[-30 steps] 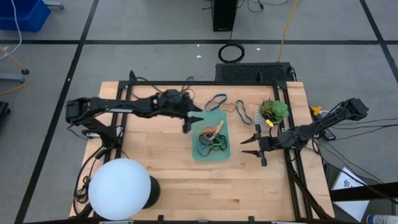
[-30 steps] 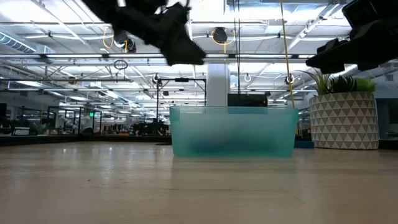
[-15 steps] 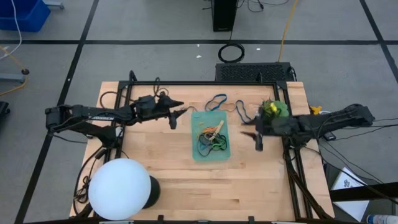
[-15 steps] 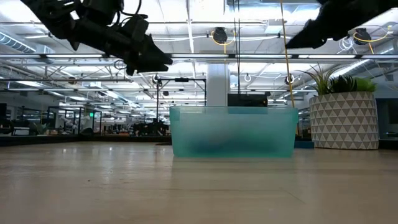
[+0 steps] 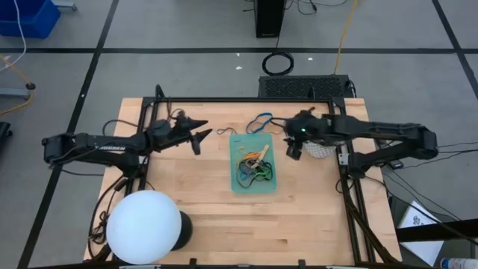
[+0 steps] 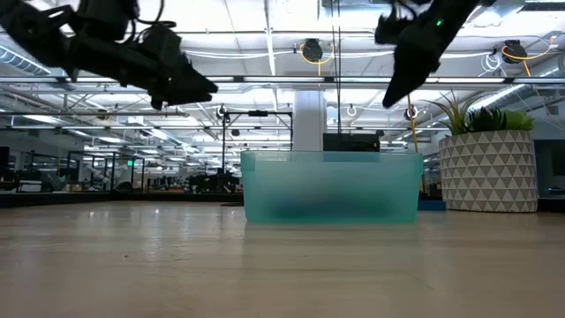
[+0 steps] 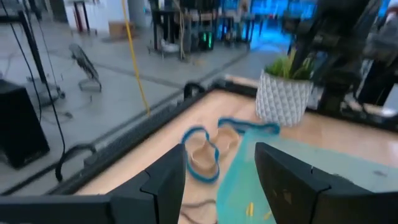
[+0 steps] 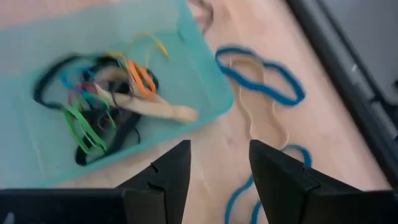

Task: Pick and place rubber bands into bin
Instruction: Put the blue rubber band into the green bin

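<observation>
Blue rubber bands (image 5: 260, 121) just beside the open, empty right gripper (image 5: 293, 142), teal bin (image 5: 270, 179) alongside.

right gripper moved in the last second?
Yes. In the high view the right gripper has swung from near the bin's lower right corner up toward the table's far edge, above the blue rubber bands.
</observation>
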Tool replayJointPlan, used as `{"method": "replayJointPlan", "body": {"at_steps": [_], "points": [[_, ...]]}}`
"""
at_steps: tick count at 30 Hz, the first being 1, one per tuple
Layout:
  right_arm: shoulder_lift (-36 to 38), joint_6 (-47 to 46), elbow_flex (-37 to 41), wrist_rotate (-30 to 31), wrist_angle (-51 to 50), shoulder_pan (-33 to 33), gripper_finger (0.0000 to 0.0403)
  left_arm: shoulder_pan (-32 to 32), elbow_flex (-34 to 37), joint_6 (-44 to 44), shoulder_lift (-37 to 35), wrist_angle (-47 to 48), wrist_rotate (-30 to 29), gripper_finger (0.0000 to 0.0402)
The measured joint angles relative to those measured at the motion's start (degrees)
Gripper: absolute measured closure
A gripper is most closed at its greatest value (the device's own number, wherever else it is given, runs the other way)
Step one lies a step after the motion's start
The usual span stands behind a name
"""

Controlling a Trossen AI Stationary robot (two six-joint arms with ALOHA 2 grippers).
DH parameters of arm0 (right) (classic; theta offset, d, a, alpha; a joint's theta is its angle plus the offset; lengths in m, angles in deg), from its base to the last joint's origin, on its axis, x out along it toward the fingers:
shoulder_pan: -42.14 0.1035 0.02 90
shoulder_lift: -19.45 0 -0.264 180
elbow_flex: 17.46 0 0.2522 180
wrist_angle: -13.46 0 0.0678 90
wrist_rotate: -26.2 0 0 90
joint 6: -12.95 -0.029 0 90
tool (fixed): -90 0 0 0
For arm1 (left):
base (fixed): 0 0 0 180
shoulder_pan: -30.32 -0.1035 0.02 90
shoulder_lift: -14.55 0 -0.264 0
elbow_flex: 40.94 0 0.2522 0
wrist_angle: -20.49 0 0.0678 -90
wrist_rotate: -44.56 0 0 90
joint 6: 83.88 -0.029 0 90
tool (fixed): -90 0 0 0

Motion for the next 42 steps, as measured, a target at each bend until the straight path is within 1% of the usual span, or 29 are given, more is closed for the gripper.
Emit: {"method": "replayJointPlan", "body": {"at_steps": [2, 4, 9, 14, 16, 19, 24, 27, 30, 34, 36, 42], "points": [[-2.79, 0.29, 0.0, 0.17, -0.04, -1.33, 0.0245, -0.25, 2.12, -0.27, -1.76, -3.45, 0.18, 0.0201], [-5.26, 0.62, 0.0, 0.12, 0.01, -2.37, 0.0245, -0.41, 3.62, -0.28, -3.47, -4.82, 0.27, 0.0201], [-9.93, 4.6, 0.43, 0.13, 0.72, -3.01, 0.0245, -0.45, 5.05, -0.3, -6.58, -4.68, 0.36, 0.0201], [-12.36, 8.12, 4.32, 0.13, 7.6, -2.99, 0.0245, -0.47, 5.11, -0.31, -6.77, -4.41, 0.48, 0.0201], [-12.61, 8.58, 5.83, 1.03, 8.85, -3.06, 0.0245, -0.47, 5.11, -0.3, -6.76, -4.35, 0.48, 0.0201], [-12.37, 6.61, 7.26, 4.67, 10.81, -3.61, 0.0245, -0.47, 5.11, -0.31, -6.76, -4.34, 0.48, 0.0201], [-12.11, 0.75, 8.78, 4.7, 13.17, -6.43, 0.0245, -0.46, 5.11, -0.25, -6.72, -4.38, 0.48, 0.0201], [-12.67, -0.42, 9.55, 4.62, 13.16, -8.45, 0.0245, -0.44, 5.11, -0.21, -6.72, -4.38, 0.48, 0.0201], [-12.85, -1.28, 10.26, 3.91, 13.37, -10.32, 0.0245, -0.43, 5.11, 0.19, -6.72, -4.33, 0.5, 0.0201], [-13.09, -1.33, 11.98, -1.24, 14.82, -12.36, 0.0245, -0.43, 5.11, 0.19, -6.72, -4.24, 0.52, 0.0201], [-13.09, -1.36, 12.63, -1.56, 16.7, -12.97, 0.0245, -0.43, 5.11, 0.19, -6.72, -3.92, 0.55, 0.0201], [-13.06, -1.38, 14.44, -1.55, 17.13, -14.14, 0.0245, -0.43, 5.11, 0.24, -6.72, -3.92, 0.55, 0.0201]]}}
